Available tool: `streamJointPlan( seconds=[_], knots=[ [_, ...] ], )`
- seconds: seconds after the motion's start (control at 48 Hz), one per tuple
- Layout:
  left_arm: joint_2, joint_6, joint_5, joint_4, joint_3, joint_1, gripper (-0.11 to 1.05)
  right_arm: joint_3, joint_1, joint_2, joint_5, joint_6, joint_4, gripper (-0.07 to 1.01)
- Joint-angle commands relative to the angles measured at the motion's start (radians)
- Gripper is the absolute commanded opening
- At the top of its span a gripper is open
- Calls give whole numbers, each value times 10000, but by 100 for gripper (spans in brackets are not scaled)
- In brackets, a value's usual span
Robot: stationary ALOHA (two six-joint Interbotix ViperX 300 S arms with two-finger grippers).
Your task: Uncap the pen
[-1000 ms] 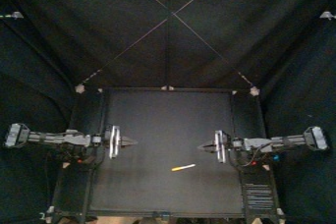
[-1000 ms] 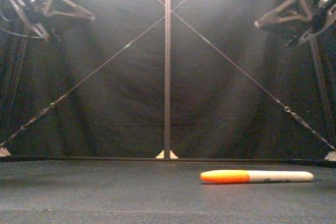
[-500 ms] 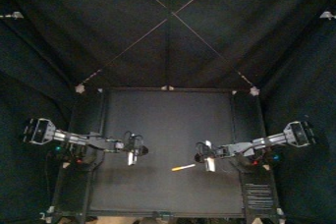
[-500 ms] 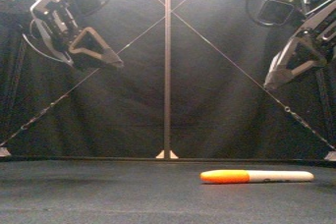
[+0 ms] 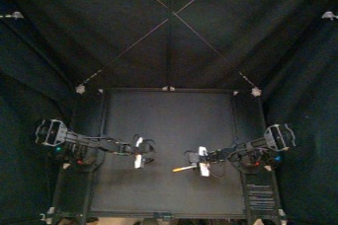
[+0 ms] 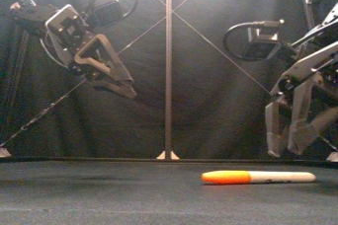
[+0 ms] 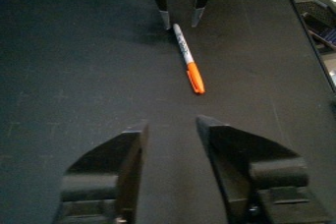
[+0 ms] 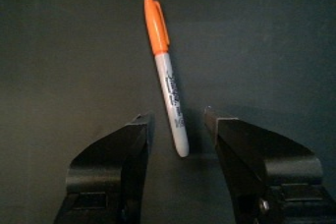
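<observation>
White pen (image 6: 260, 178) with orange cap (image 6: 226, 178) on, flat on the table

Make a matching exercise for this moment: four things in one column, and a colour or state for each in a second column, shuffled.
Things:
1. pen cap
2. pen body
3. left gripper
4. right gripper

Colour or state:
A. open, low over the white end of the pen
B. orange
C. open, held higher up, on the cap's side
D. white

Pairs: 1-B; 2-D; 3-C; 4-A
</observation>
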Motion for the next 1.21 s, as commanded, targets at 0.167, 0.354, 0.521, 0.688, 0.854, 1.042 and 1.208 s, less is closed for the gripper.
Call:
streamJointPlan(
  seconds=[0.167, 0.354, 0.521, 0.688, 0.854, 1.042, 1.208],
  knots=[
    [-46, 15, -31, -61, -261, 31, 100, -644, 0, 629, 568, -15, -46, 80],
    [-46, 0, -31, -61, -261, 31, 100, -706, 61, 905, 721, -15, -15, 74],
    [-46, 0, -92, -61, -276, 61, 100, -721, 153, 936, 767, -15, -15, 55],
    [-46, -15, -31, -215, -598, 383, 100, -1074, 46, 598, 782, -61, -368, 45],
    [-15, 31, 368, -399, -1089, 828, 100, -1764, -920, 123, 1212, -15, -1243, 45],
    [169, 31, 1565, -383, -1580, 936, 100, -2654, -1718, 15, 2025, -46, -1825, 44],
    [445, 46, 2194, -307, -1887, 920, 100, -3114, -2010, 77, 2301, -31, -2194, 44]
  ],
)
